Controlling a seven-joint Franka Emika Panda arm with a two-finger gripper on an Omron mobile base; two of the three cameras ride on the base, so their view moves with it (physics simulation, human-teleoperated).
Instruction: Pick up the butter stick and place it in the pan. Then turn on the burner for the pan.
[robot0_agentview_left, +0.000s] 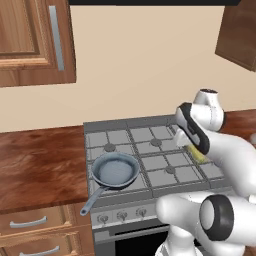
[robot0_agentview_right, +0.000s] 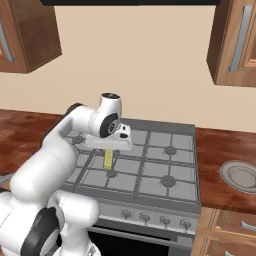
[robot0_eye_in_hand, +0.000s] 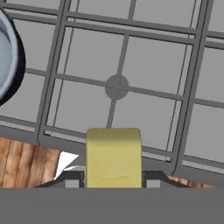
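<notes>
- gripper (robot0_eye_in_hand: 113, 181) clamped tight on the butter stick (robot0_eye_in_hand: 113, 155); hand view shows the yellow block pinched between the two dark finger tips (robot0_eye_in_hand: 73, 178), one each side
- butter stick hangs off the gripper, lifted clear above the stove (robot0_agentview_right: 150, 165); in the right base view it shows as a yellow piece (robot0_agentview_right: 108, 159) straight under the white hand, gripper about (robot0_agentview_right: 108, 152)
- left base view: a bit of the yellow stick (robot0_agentview_left: 199, 156) peeks out under the hand, rest hidden by the arm
- under the gripper: grey grate squares; a round dark burner cap (robot0_eye_in_hand: 117, 86) sits just ahead of the stick in the hand view, grate bars crossing at it
- pan (robot0_agentview_left: 115, 170) well off to the gripper's side, on the front-left grate of the stove, bowl holding nothing, slim handle pointing out over the stove's front edge
- hand view catches only a curved slice of the pan rim (robot0_eye_in_hand: 9, 65) at the far left edge, apart from the stick
- burner under the pan is hidden by the pan itself
- row of knobs (robot0_agentview_right: 145, 217) along the stove front, below and nearer the base than the gripper
- wood counter (robot0_agentview_left: 40, 165) beside the stove past the pan; a round plate (robot0_agentview_right: 240, 175) on the counter on the stove's other side, well apart from the gripper
- wooden cabinets (robot0_agentview_left: 35, 40) on the wall above
</notes>
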